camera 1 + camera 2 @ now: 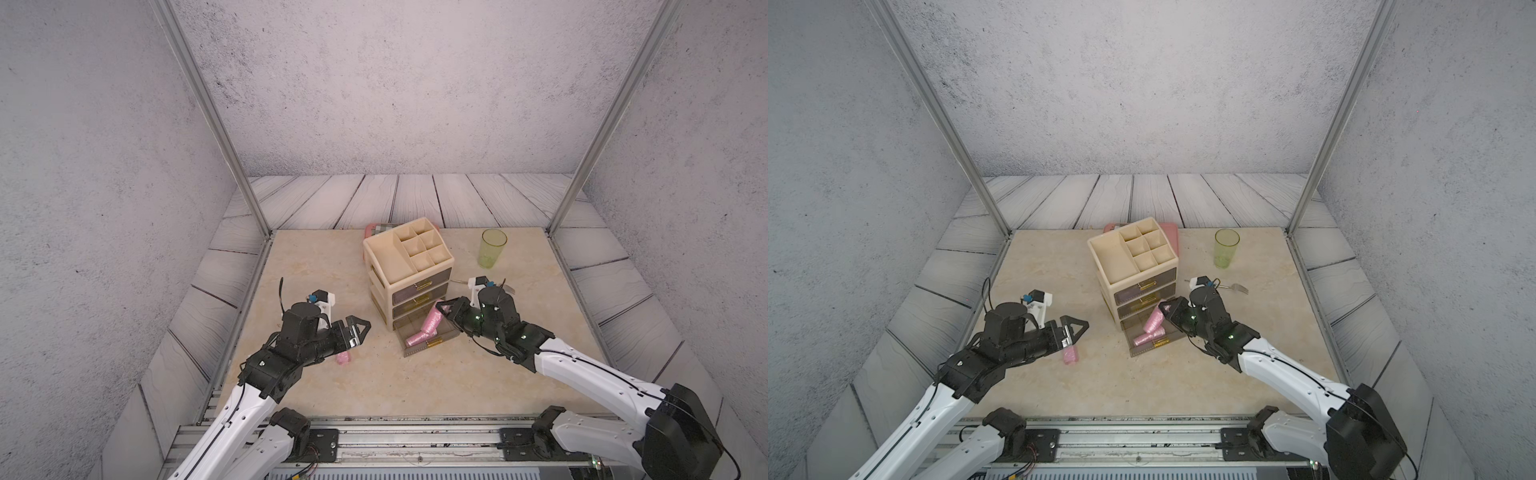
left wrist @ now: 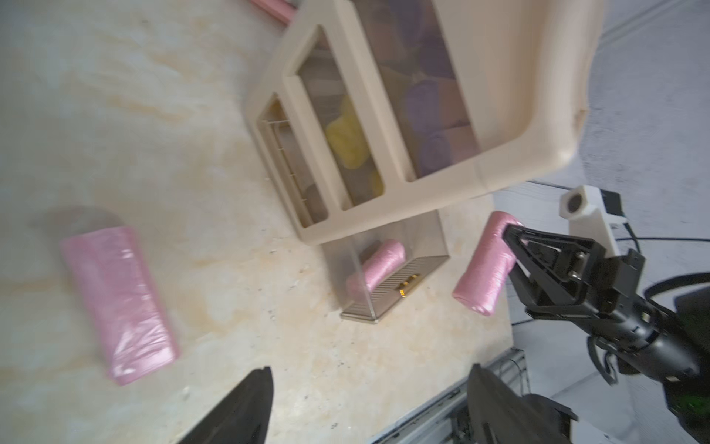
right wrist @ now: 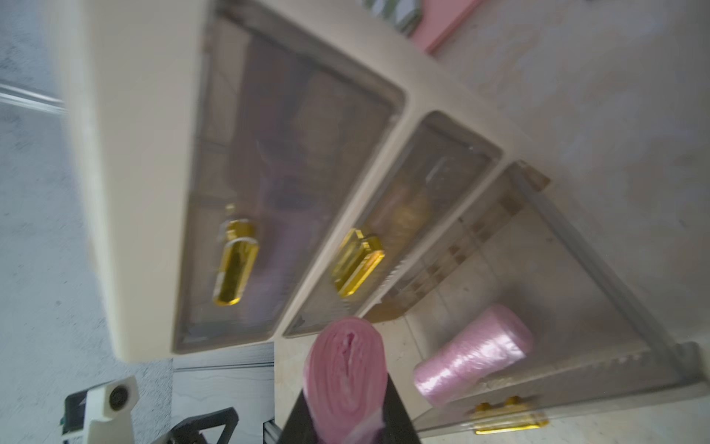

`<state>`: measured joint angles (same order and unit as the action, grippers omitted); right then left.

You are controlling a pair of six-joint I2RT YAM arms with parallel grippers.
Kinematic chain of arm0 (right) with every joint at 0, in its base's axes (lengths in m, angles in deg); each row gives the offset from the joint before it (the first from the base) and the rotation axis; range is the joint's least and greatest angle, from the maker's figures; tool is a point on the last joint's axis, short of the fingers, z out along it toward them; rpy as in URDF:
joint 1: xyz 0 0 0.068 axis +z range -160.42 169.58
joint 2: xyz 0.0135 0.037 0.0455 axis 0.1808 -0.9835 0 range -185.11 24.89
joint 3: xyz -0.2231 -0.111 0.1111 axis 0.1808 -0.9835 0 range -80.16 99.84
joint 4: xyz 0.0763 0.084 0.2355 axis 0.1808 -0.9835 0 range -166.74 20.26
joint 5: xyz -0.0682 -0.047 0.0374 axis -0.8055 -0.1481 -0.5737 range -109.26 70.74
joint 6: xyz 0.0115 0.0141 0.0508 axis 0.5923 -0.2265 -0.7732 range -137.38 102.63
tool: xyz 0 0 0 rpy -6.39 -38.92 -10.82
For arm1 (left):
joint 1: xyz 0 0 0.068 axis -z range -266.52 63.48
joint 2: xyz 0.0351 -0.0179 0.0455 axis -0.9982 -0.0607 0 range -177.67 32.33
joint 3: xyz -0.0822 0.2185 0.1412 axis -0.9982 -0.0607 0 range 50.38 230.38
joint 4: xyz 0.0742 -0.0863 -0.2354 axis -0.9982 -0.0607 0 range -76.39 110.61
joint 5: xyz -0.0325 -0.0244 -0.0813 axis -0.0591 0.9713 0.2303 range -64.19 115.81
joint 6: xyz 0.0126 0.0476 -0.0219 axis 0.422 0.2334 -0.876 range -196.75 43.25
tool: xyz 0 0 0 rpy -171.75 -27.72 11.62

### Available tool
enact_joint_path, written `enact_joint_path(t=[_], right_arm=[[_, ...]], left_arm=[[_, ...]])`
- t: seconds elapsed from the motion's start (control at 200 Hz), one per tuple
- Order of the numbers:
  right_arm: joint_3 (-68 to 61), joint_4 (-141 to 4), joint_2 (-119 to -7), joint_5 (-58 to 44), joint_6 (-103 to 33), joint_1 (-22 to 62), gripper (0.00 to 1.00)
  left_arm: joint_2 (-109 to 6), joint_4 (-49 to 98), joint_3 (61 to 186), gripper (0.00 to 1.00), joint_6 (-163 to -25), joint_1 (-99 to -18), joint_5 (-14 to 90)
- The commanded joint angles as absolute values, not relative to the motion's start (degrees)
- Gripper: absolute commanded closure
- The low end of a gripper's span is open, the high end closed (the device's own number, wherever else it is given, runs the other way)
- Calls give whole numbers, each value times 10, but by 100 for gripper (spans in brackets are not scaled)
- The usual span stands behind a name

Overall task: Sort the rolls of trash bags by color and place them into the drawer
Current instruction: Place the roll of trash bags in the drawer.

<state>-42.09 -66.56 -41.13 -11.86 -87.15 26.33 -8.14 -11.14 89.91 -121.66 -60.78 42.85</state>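
In both top views the right gripper [image 1: 445, 311] was pinching the first pink roll [image 1: 432, 323] by its upper end, just in front of the cream organizer [image 1: 409, 257]. The roll's long axis was steeply tilted, its lower end dipping over the open bottom drawer [image 1: 432, 347]. Only the right wrist view met that roll end-on [image 3: 345, 369], its spiral of folds facing the lens, squeezed into an oval between the dark fingers. The second pink roll [image 3: 472, 353] lay on its side inside the drawer, long axis slanting across the floor, close to the front wall. The left gripper [image 1: 360, 330] hovered with jaws spread wide and nothing between them. Near it the third pink roll [image 1: 343, 358] lay on the table [image 1: 316, 257], partly hidden by the arm in the top views; the left wrist view showed it whole [image 2: 119, 303], flattened, while from above its long axis ran roughly from the far side toward the robot. That wrist view alone looked through the organizer's side: blurred yellow rolls [image 2: 347, 142] sat in the middle drawer and purple rolls [image 2: 426, 111] in the top one, rounded ends facing that side.
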Motion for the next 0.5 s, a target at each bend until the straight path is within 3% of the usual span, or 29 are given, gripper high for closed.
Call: enact_joint_path(t=[0.0, 0.335, 0.495], right_arm=[[-434, -642, -431, -146, -926, 247, 100], [-426, -532, -564, -99, -1020, 227, 99], [-431, -524, -564, -107, -1032, 226, 54]], left_arm=[[-86, -181, 883, 13, -1183, -615, 333], [-189, -117, 826, 11, -1166, -618, 246], [-242, -82, 817, 17, -1154, -618, 242]])
